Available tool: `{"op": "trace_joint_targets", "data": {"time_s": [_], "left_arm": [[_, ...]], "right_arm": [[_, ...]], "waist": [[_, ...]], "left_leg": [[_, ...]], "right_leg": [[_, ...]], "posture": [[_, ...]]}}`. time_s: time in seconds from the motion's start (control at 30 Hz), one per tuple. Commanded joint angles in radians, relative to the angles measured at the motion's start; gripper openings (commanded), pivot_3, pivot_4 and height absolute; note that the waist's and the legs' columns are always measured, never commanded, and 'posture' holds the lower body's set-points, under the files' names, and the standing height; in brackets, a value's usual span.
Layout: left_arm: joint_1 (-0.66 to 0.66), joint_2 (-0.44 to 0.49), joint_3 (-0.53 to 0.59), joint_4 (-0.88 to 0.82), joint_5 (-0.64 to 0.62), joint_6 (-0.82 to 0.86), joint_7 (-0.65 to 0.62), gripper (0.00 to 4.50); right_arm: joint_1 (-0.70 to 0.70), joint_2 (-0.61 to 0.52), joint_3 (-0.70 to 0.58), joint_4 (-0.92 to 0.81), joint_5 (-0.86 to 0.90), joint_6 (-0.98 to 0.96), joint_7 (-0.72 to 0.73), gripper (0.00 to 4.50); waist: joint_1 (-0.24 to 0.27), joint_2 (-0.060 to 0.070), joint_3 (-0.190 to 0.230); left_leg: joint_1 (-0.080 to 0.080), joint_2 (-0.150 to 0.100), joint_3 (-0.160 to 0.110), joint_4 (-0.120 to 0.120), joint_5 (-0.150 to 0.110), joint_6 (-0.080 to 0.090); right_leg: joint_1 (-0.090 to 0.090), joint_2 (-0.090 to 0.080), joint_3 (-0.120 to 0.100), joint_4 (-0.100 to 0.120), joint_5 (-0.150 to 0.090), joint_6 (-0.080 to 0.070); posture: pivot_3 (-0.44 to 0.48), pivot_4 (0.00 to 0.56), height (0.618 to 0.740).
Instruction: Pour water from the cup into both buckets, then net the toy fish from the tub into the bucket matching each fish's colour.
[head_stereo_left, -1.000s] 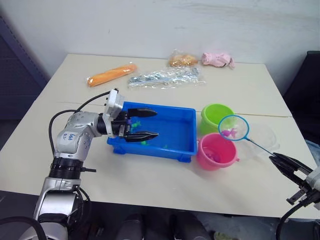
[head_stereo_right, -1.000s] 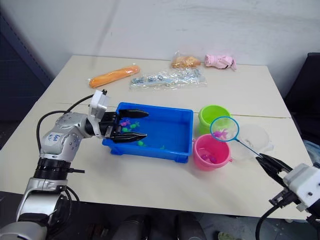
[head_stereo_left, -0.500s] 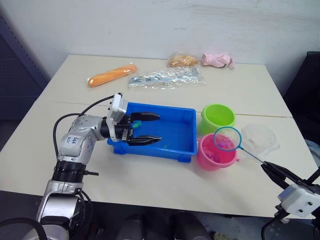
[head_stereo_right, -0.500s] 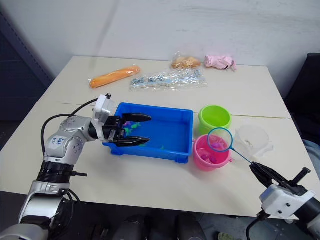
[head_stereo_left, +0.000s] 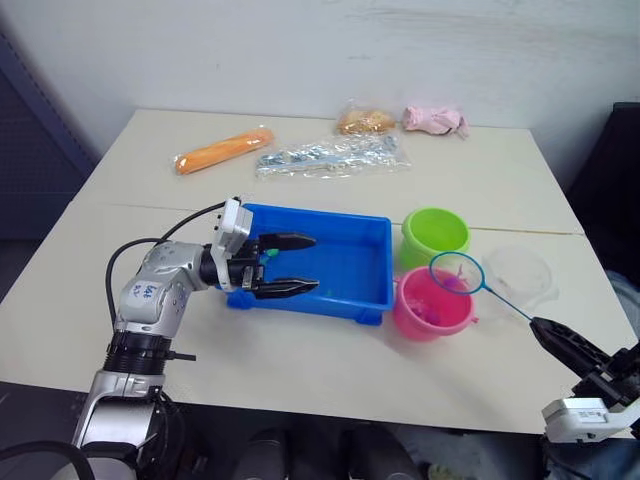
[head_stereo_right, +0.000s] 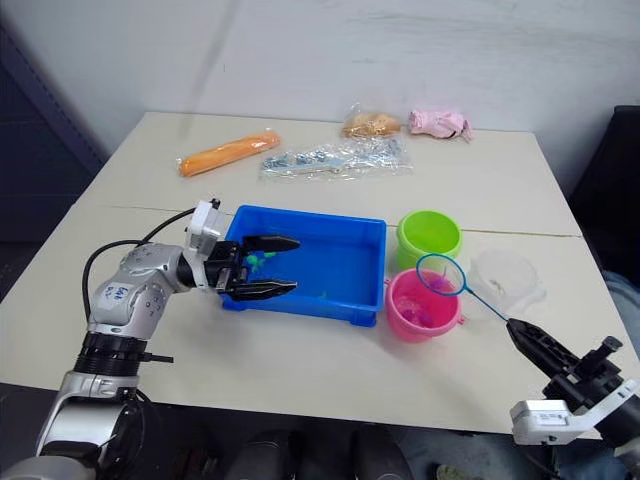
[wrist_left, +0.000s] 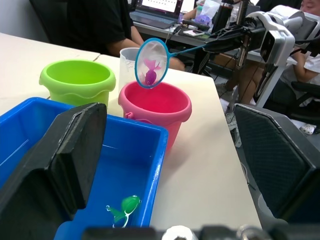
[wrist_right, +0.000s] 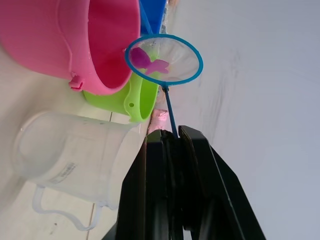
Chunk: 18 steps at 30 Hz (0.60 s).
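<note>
The left gripper (head_stereo_left: 287, 265) hangs over the 9 o'clock end of the blue tub (head_stereo_left: 345, 295), fingers spread wide and grasping nothing; its silver forearm carries handwritten dark marks too small to read. In the left wrist view a green fish (wrist_left: 125, 206) lies in the tub's water. At 3 o'clock of the tub stand the lime green bucket (head_stereo_left: 434, 232) and, nearer the robot, the pink bucket (head_stereo_left: 430, 305), side by side. The net (head_stereo_left: 456, 272) hovers over the pink bucket's far-right rim with a pink fish (wrist_left: 151, 72) in its mesh. The clear cup (head_stereo_left: 520, 278) sits just right of the buckets; printed marks on its wall are illegible. The right gripper (head_stereo_left: 560, 341), at the table's 4 o'clock corner, is clenched on the net's thin handle.

The surface is a cream table (head_stereo_left: 300, 370) before a pale wall. Along its 12 o'clock edge lie an orange packet (head_stereo_left: 222, 149), a clear bag (head_stereo_left: 330, 155), a tan bag (head_stereo_left: 365, 121) and a pink bag (head_stereo_left: 435, 119). Seated people and a laptop show in the left wrist view.
</note>
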Motion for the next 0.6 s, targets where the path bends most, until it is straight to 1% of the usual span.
{"op": "trace_joint_targets", "data": {"time_s": [0.03,0.2,0.37,0.47,0.53,0.6], "left_arm": [[-0.001,-0.001,0.027,-0.037,-0.023,-0.015,0.011,4.36],[-0.001,-0.006,0.034,-0.032,-0.024,-0.016,0.026,4.36],[-0.004,-0.001,0.035,-0.025,-0.023,-0.016,0.021,4.36],[-0.01,-0.001,0.034,-0.021,-0.022,-0.015,0.019,4.36],[-0.017,-0.008,0.031,-0.023,-0.02,-0.01,0.025,4.36],[-0.022,-0.013,0.028,-0.027,-0.019,-0.006,0.028,4.36]], "right_arm": [[0.007,-0.008,-0.017,-0.005,-0.065,0.005,-0.083,0.0],[0.012,-0.003,0.025,-0.007,-0.184,0.013,-0.202,0.0],[0.039,-0.023,0.052,-0.018,-0.212,0.019,-0.283,0.0],[0.067,-0.009,0.018,-0.02,-0.267,0.068,-0.356,0.0],[0.101,-0.012,0.062,-0.025,-0.27,0.045,-0.379,0.0],[0.12,-0.005,0.06,-0.03,-0.27,0.077,-0.397,0.0]], "waist": [[0.0,0.0,0.0],[0.0,0.0,0.0],[0.0,0.0,0.0],[0.0,0.0,0.0],[0.001,0.0,0.0],[0.0,0.0,0.0]], "left_leg": [[0.0,0.0,0.0,-0.001,0.0,0.0],[0.002,0.0,0.001,-0.003,0.001,-0.001],[0.003,0.0,0.002,-0.006,0.002,-0.002],[0.003,0.0,0.002,-0.008,0.002,-0.002],[0.004,0.0,0.002,-0.009,0.002,-0.002],[0.004,0.0,0.002,-0.01,0.002,-0.003]], "right_leg": [[0.0,0.0,0.0,0.0,0.0,0.0],[0.0,0.0,0.001,0.0,0.0,0.0],[0.0,0.0,0.001,-0.001,0.0,0.0],[0.0,0.0,0.001,-0.001,0.0,0.0],[0.0,0.0,0.001,-0.001,0.0,0.0],[0.0,0.0,0.001,-0.002,0.0,0.0]], "posture": [[0.0,0.15,0.74],[0.0,0.15,0.74],[0.0,0.15,0.74],[0.0,0.15,0.74],[0.0,0.15,0.74],[0.0,0.15,0.74]]}}
